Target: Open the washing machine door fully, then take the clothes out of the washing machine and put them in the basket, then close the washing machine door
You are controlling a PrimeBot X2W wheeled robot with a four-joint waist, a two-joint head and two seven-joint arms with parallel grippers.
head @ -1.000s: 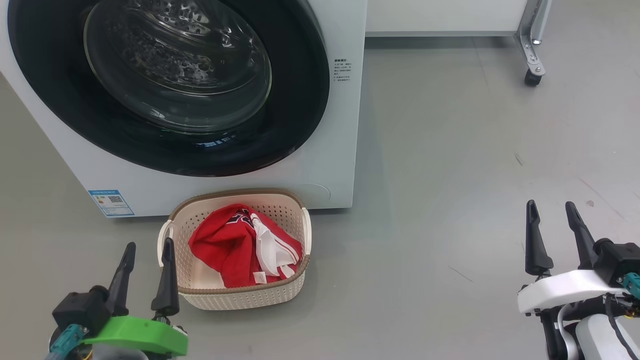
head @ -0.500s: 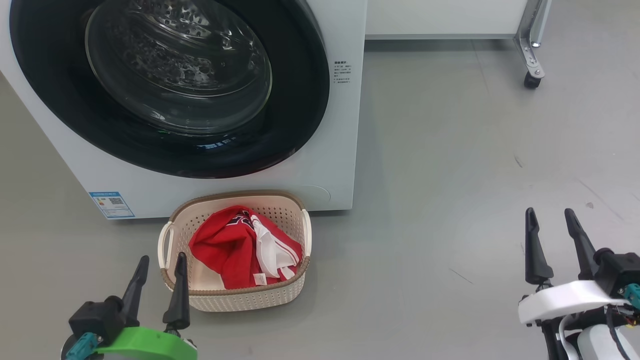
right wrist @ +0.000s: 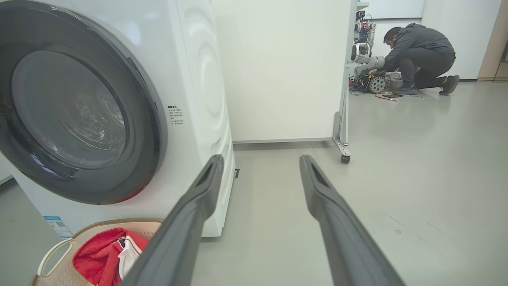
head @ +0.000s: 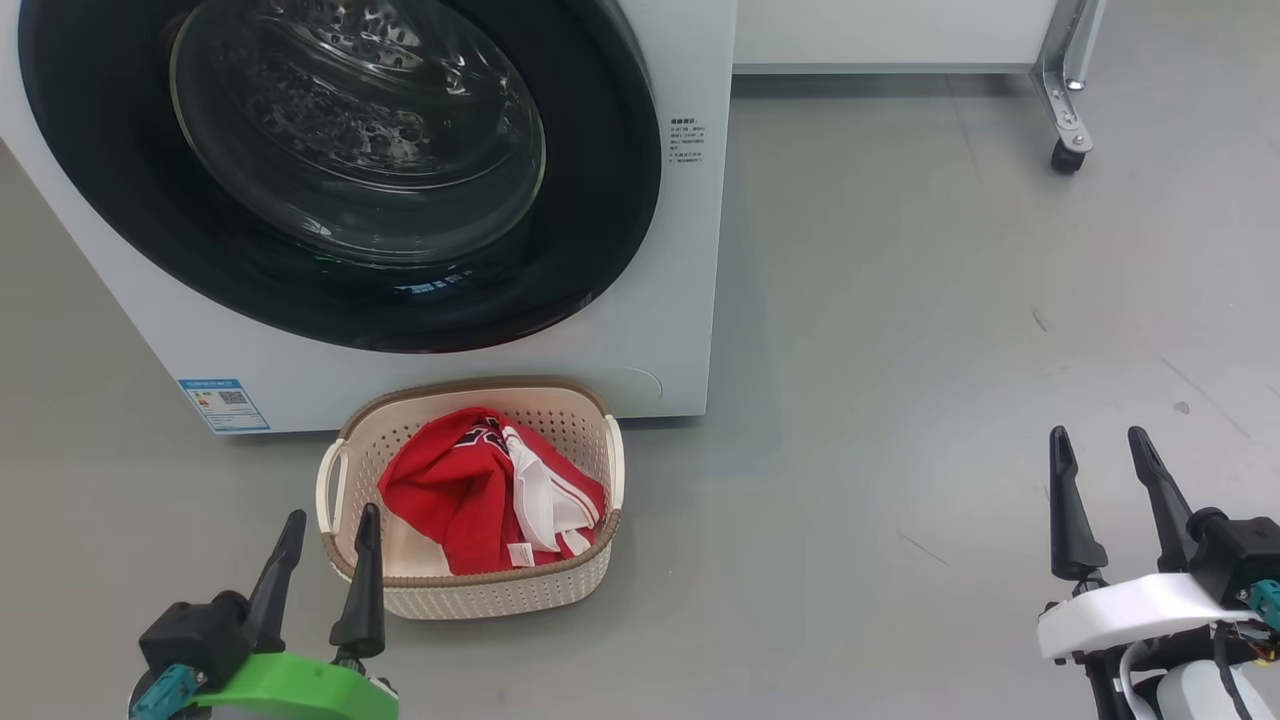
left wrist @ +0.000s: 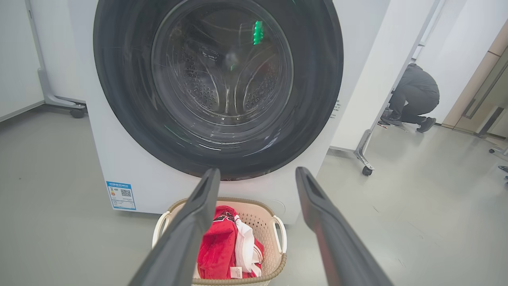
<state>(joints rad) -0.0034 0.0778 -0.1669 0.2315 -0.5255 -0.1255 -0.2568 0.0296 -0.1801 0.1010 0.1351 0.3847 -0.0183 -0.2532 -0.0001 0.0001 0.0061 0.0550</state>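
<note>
The white washing machine (head: 690,300) fills the upper left, and its round black-rimmed door (head: 600,200) lies flat against the front, closed. Through the glass (left wrist: 222,67) I see bare perforated drum. On the floor just before the machine stands the cream basket (head: 480,590), holding the red and white clothes (head: 470,490). My left gripper (head: 330,520) hangs open at the basket's near left corner, nothing between its fingers. Far to the right, over bare floor, my right gripper (head: 1095,440) is open and holds nothing.
A white wheeled partition (head: 900,40) stands behind and right of the machine, its castor (head: 1065,155) on the grey floor. A person (right wrist: 420,51) crouches by equipment beyond the partition. Open floor stretches between basket and right gripper.
Both grippers have drawn back toward the lower edge, the left one also shifting a little right along the basket's corner. Door, basket and clothes are unmoved.
</note>
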